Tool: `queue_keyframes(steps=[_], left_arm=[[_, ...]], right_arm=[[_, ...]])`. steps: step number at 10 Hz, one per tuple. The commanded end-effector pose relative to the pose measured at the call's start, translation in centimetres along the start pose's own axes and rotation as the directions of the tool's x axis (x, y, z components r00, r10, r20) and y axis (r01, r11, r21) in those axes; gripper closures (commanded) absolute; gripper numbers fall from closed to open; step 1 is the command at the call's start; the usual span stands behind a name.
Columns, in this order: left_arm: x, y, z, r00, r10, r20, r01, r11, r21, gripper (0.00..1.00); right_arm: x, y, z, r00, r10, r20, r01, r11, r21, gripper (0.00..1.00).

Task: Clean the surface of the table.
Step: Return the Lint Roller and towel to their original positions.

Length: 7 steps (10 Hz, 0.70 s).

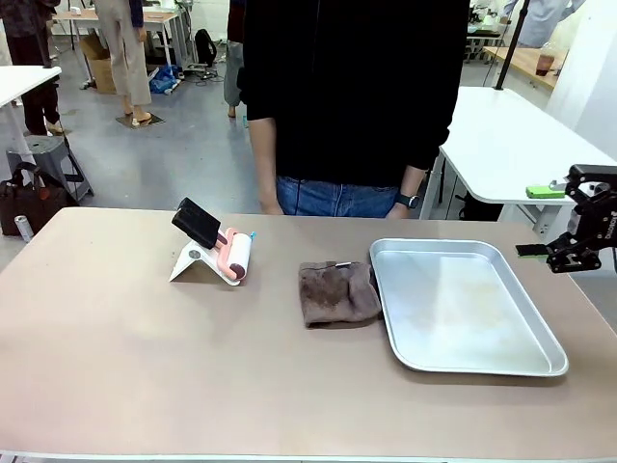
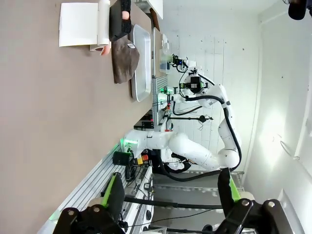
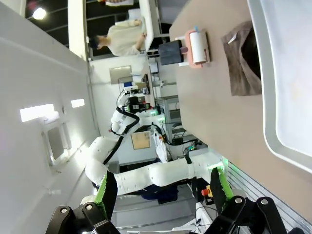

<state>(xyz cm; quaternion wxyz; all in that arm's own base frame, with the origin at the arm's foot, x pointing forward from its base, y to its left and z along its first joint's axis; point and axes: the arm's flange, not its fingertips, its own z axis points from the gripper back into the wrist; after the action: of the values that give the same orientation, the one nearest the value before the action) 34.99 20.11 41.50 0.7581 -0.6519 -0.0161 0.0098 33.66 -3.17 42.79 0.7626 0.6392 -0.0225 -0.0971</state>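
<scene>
Cloth (image 1: 335, 293) lies mid-table (image 1: 116, 357), touching the tray (image 1: 463, 359) by the right edge. We see both the left gripper (image 2: 173, 192) and right gripper (image 3: 161, 190) with jaws apart.

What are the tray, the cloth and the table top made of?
Tray: looks like bare metal, silvery with a dull sheen and soft reflections. Cloth: brown fabric, soft and crumpled, possibly microfibre. Table top: smooth matte tan surface, probably laminate; can't say for sure.

A robot lab or workshop is shown. White work tables (image 1: 511, 135) are set on a grey floor (image 1: 174, 145), and cardboard boxes (image 1: 96, 60) are piled far back.
</scene>
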Motion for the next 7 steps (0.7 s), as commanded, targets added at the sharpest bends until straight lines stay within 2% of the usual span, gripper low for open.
queue_keyframes(steps=[1,7], left_arm=[[-0.32,-0.56,0.00,1.000,0.012,-0.001,-0.012,1.000,0.009,0.00],[-0.32,-0.56,0.00,1.000,0.012,-0.001,-0.012,1.000,0.009,0.00]], right_arm=[[-0.17,0.26,0.25,1.000,0.016,-0.005,-0.016,1.000,0.002,0.00],[-0.17,0.26,0.25,1.000,0.016,-0.005,-0.016,1.000,0.002,0.00]])
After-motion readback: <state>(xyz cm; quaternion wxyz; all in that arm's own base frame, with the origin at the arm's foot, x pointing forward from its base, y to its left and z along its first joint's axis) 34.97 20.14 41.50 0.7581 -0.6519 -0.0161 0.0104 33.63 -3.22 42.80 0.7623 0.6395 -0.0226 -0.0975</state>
